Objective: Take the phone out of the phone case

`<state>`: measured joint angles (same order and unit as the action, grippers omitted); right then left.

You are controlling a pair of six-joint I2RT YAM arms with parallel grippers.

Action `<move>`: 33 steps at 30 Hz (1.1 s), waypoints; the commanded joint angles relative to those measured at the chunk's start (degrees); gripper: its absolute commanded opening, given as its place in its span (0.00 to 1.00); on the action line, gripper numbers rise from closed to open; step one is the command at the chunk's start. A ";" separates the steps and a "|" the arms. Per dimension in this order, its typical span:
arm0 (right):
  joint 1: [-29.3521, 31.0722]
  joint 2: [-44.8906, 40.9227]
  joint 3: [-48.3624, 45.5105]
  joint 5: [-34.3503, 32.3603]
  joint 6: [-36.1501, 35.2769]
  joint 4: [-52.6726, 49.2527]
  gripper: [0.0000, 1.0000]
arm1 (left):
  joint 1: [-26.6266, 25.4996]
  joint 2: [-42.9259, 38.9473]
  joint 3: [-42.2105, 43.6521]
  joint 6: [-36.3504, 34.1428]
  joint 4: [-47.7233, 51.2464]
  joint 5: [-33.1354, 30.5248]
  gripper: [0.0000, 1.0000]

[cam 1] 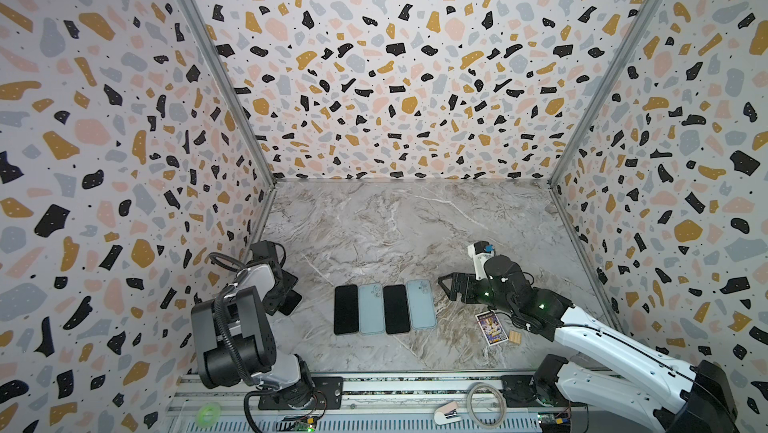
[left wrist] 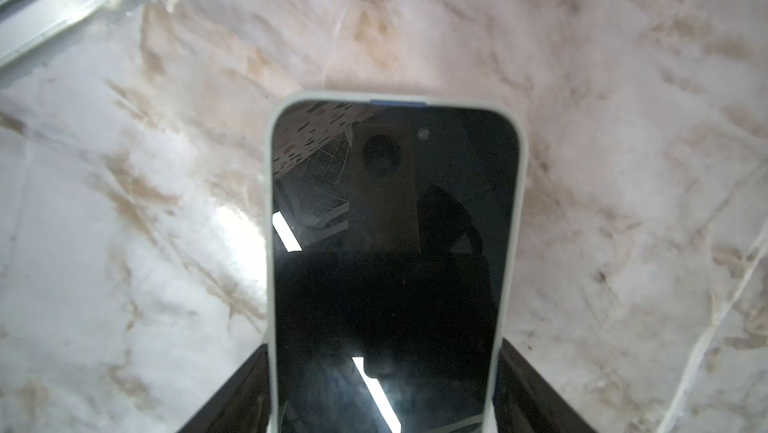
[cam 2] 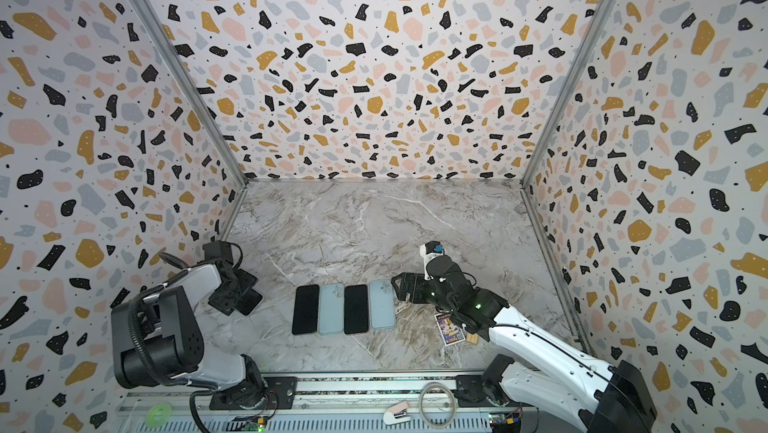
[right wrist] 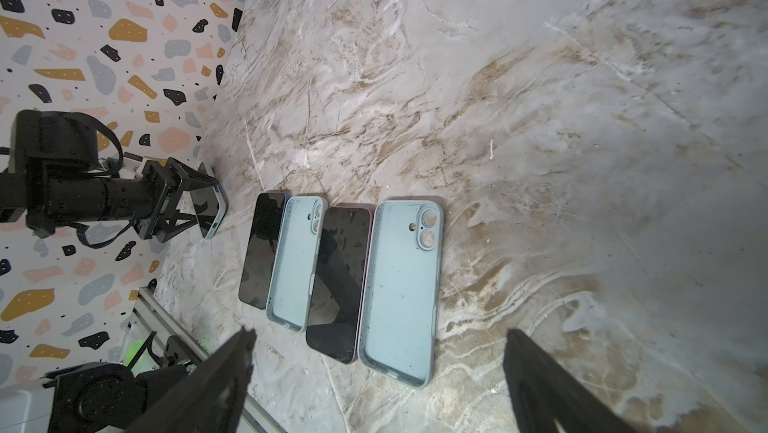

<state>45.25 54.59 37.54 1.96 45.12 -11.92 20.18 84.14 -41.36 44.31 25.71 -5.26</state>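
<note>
1. The phone (left wrist: 390, 264) sits inside its pale phone case (left wrist: 269, 244) at the left of the marble table (cam 1: 415, 223), close to the left wall. It is tilted, with its dark screen toward the wrist camera.
2. The left gripper (cam 1: 284, 294) has its fingers (left wrist: 232, 393) against the two long sides of the case, clamped near one end. How firm the hold is cannot be told.
3. The right gripper (cam 1: 446, 287) hangs just right of the row in the middle, fingers wide apart and holding nothing.
4. Two bare phones (cam 1: 346, 309) and two empty cases (cam 1: 371, 309) lie side by side there, well apart from the held one.
5. The phone is likely stiff and fairly dense, with a slick, breakable glass face. The case looks soft and rubbery, and its lip wraps over the screen edge.
6. The best hold is probably the case's long sides, while the free gripper peels the lip at a far corner.
7. Squeezing the sides hard may pinch the phone in place. Once freed, it could slide out fast.
</note>
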 commanded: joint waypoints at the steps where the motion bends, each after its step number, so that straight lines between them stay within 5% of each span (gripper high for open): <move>1: -0.34 -1.41 -0.53 -0.39 0.24 0.82 0.95 | 0.11 -1.36 1.68 -0.26 1.71 4.06 0.70; 20: -0.56 3.00 -1.54 7.18 1.00 12.13 0.94 | -0.73 -17.17 0.66 -0.53 4.02 12.47 0.67; 33: 0.99 12.28 0.99 14.30 1.36 24.90 0.92 | -14.70 -25.05 -1.42 7.86 -0.06 14.23 0.66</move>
<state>45.52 65.78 36.07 14.39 46.44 8.82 7.97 60.71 -40.16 48.88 28.99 8.14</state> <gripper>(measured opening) 0.925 0.762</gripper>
